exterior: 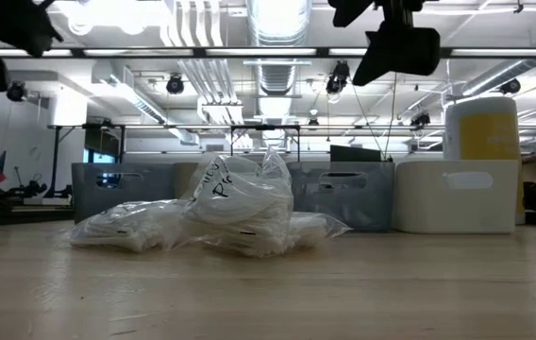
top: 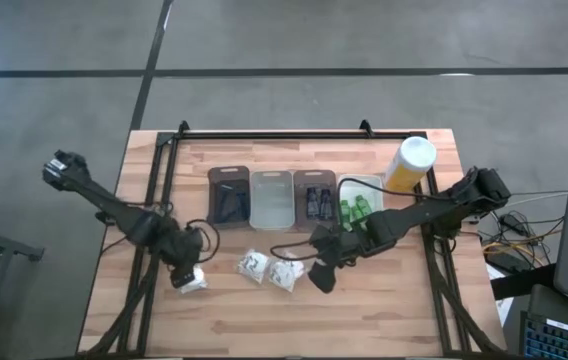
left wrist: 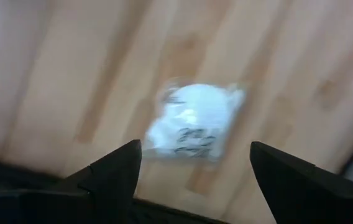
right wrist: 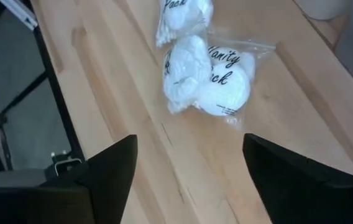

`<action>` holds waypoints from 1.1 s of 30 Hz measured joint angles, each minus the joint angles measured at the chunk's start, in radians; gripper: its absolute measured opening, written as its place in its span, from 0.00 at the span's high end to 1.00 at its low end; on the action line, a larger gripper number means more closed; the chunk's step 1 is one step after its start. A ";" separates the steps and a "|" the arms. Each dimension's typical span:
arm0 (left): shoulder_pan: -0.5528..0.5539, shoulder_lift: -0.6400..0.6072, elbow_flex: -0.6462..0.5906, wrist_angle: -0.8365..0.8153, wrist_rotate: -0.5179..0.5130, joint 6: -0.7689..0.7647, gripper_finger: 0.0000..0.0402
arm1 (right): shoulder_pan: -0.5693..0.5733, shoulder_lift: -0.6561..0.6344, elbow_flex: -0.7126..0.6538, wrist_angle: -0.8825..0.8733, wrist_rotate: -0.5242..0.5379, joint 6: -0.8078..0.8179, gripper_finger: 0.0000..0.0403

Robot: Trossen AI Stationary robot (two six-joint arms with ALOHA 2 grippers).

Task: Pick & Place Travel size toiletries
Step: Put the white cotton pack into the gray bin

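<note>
Four white crinkly wrapped bundles lie on the wooden table near its middle: one on the left, three close together. My left gripper hovers open over the left bundle, its fingers pointing steeply down on either side of it, not touching. My right gripper stands open just right of the three, above the table. Green little bottles lie in the white tray. In the low view one bundle stands up above the others.
Four trays stand in a row at the back: a dark one, a pale one, a dark one and the white one. A tall yellow bottle with a white cap stands at the back right. A black frame borders the table.
</note>
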 joint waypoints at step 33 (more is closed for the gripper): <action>0.023 -0.015 -0.323 0.443 0.233 0.149 0.24 | -0.043 -0.022 0.000 -0.019 -0.021 -0.051 0.11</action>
